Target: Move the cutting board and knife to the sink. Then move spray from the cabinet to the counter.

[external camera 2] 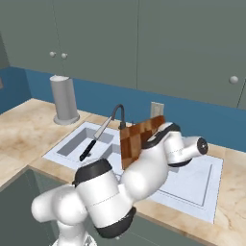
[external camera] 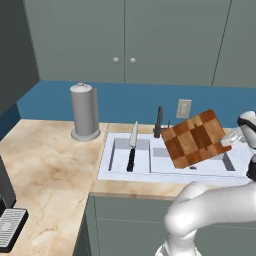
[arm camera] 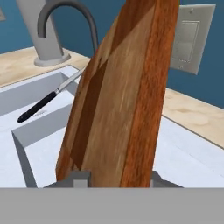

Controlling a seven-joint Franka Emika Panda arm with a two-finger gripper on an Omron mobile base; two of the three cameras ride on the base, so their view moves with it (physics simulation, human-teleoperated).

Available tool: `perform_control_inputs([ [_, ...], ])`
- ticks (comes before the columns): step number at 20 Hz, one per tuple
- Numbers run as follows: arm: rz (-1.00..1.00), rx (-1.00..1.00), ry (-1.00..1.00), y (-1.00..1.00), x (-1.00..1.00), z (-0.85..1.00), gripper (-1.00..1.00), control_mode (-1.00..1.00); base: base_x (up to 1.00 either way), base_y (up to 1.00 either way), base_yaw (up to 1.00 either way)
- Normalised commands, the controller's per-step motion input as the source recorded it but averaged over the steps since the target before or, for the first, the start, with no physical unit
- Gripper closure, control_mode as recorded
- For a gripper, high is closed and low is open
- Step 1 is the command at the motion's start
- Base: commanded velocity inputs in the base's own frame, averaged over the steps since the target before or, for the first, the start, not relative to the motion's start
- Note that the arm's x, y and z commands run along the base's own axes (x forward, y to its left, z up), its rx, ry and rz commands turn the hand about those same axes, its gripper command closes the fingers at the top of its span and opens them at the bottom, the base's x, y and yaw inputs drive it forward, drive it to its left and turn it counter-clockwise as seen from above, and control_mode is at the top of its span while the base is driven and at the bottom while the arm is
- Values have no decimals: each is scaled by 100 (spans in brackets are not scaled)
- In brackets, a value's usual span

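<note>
Knife [external camera: 132, 147] lies in sink [external camera: 112, 172]; gripper [arm camera: 116, 177] clamps tilted cutting board [external camera: 196, 139] above the basin.

Kitchen: sink [external camera: 117, 172], counter [external camera: 50, 165], cabinets [external camera: 125, 40]

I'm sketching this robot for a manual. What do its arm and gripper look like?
The arm is glossy white, built of thick rounded segments with dark bands at the joints, plus a dark round cap at the wrist end. No cables or markings are visible. The gripper shows two small grey, blocky finger tips.
</note>
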Motion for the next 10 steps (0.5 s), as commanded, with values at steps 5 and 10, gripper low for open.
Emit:
perform_control_inputs([
  [5, 1, -6, 0, 45, 0, -83, 100, -100, 0, 0, 0],
  [10, 0, -7, 0, 65, 0, -95, 100, -100, 0, 0, 0],
])
